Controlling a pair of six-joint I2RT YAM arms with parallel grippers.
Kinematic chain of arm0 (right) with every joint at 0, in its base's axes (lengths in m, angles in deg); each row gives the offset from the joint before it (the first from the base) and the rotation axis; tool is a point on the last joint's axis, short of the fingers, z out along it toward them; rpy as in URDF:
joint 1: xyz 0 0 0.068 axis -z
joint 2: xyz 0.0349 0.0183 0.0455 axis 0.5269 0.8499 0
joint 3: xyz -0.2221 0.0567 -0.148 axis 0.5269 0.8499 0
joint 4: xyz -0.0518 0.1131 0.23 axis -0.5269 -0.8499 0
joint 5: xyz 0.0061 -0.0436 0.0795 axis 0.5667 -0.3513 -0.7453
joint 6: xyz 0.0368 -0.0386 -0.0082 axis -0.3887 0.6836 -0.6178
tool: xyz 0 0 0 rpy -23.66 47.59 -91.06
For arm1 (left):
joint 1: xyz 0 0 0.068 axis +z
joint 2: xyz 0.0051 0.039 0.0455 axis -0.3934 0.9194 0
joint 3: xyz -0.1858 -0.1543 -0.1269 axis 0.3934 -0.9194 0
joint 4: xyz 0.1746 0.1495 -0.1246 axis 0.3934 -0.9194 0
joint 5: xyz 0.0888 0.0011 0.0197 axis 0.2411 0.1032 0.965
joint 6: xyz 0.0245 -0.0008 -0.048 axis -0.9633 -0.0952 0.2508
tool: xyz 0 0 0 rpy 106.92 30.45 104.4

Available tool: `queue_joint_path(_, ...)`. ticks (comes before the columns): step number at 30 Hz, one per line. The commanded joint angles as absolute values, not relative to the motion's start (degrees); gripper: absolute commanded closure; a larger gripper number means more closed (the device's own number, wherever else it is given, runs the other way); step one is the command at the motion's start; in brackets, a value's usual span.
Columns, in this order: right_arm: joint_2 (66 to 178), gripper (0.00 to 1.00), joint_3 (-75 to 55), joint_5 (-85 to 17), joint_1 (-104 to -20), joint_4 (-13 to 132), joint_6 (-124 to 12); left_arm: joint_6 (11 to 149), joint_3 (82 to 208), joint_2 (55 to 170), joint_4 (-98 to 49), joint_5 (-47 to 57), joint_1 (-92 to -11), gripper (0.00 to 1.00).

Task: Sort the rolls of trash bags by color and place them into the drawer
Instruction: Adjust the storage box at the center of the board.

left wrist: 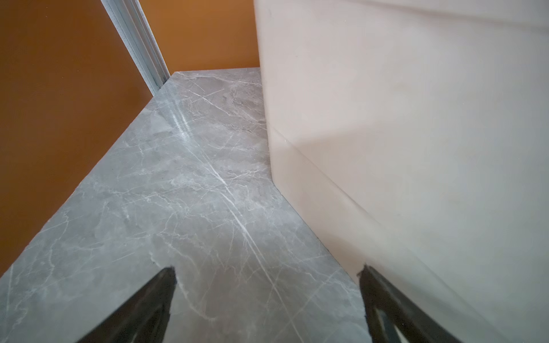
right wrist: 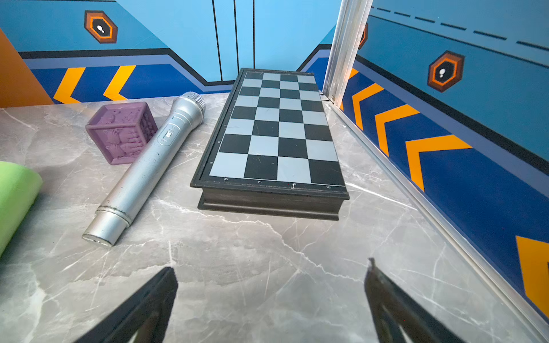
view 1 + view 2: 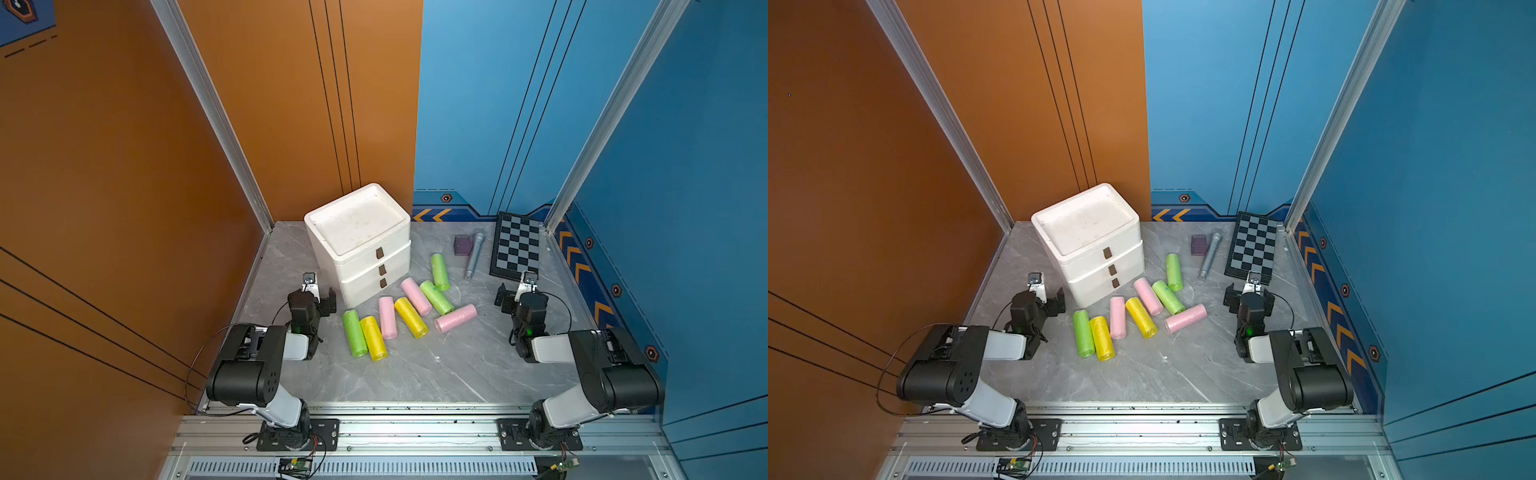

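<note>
Left arm [image 3: 266, 353] and right arm [image 3: 598, 357] show glossy black joint housings [image 3: 237, 380], white link shells [image 3: 297, 345], green lights [image 3: 298, 328], thin black cables [image 3: 186, 380] and screwed black base plates [image 3: 328, 432]; left gripper [image 1: 267, 268] and right gripper [image 2: 270, 265] have black fingers [image 1: 148, 300].

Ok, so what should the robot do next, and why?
Probably move the left gripper to a brown handle on the white drawers and pull one open. All three drawers look shut, so the rolls lying on the table have nowhere to go yet. That gripper is open, empty, and right beside the drawers.
</note>
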State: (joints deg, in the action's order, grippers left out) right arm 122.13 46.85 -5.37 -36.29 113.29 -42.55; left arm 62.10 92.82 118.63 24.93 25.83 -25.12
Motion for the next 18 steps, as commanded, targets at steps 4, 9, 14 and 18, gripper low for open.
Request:
queue_joint_path(4, 122.6, 0.0, 45.8, -5.9, -35.9, 112.3, -42.3, 61.5, 93.7, 118.4, 24.9, 25.0, -25.4, 0.02)
queue_joint_path(9, 122.5, 0.0, 45.3, -7.9, -35.0, 111.0, -42.8, 61.5, 93.7, 118.3, 24.9, 25.0, -25.4, 0.02)
queue_joint_path(14, 122.5, 0.0, 45.5, -7.9, -35.0, 111.3, -42.7, 62.0, 93.8, 118.5, 24.9, 25.9, -25.2, 0.02)
queue_joint_path(18, 122.5, 0.0, 45.6, -7.8, -35.0, 111.5, -42.8, 62.1, 93.7, 118.4, 24.9, 25.9, -25.2, 0.02)
